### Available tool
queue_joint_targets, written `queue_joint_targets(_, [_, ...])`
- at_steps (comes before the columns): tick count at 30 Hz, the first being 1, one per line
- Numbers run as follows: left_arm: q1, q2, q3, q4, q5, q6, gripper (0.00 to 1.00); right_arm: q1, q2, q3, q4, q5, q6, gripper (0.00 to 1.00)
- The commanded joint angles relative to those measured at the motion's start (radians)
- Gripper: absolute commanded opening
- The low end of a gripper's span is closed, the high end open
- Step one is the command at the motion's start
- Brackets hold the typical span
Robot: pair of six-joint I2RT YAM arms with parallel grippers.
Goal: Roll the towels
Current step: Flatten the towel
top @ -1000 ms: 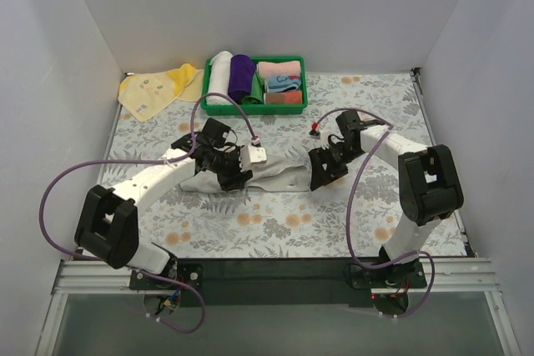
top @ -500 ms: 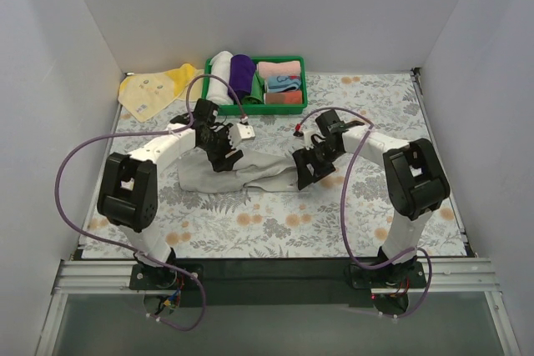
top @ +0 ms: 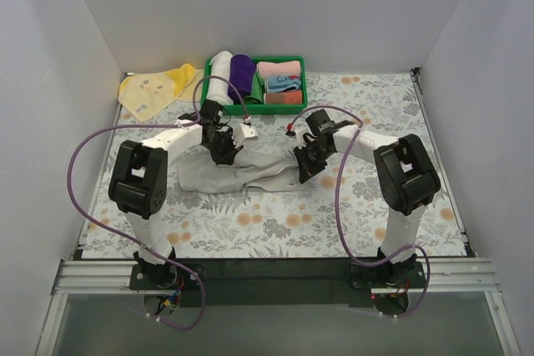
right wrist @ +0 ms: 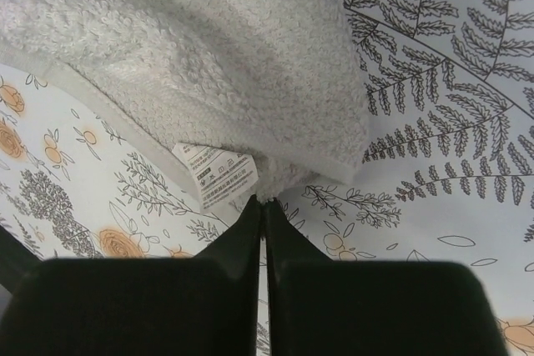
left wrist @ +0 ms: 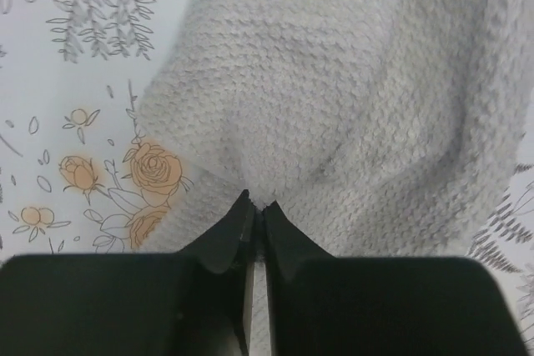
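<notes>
Left gripper [left wrist: 254, 206] and right gripper [right wrist: 263, 202] each pinch the grey towel [top: 242, 174]; spreading stage, seemingly. Next: lay it flat.

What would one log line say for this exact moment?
left gripper: shut on plain light grey cloth towel | right gripper: shut on same towel | pale yellow printed towel: unrolled, far-left corner

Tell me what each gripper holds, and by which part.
Both pinch the grey towel: the left gripper holds a fold near its middle, and the right gripper holds the corner beside the label.
</notes>
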Motion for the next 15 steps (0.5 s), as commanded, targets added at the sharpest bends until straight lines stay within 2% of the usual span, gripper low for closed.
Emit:
queue_joint_targets(1, [0.016, -0.057, 0.09, -0.028, 0.046, -0.025, 0.0, -0.007, 0.023, -0.064, 0.001, 0.146, -0.051, 0.01])
queue_joint_targets(8, [0.062, -0.174, 0.208, -0.13, 0.045, -0.049, 0.0, -0.063, -0.208, -0.069, -0.047, 0.211, -0.142, 0.01])
queue_joint_targets(15, [0.092, -0.228, 0.306, -0.138, -0.004, -0.115, 0.0, -0.125, -0.334, -0.013, -0.103, 0.293, -0.266, 0.01])
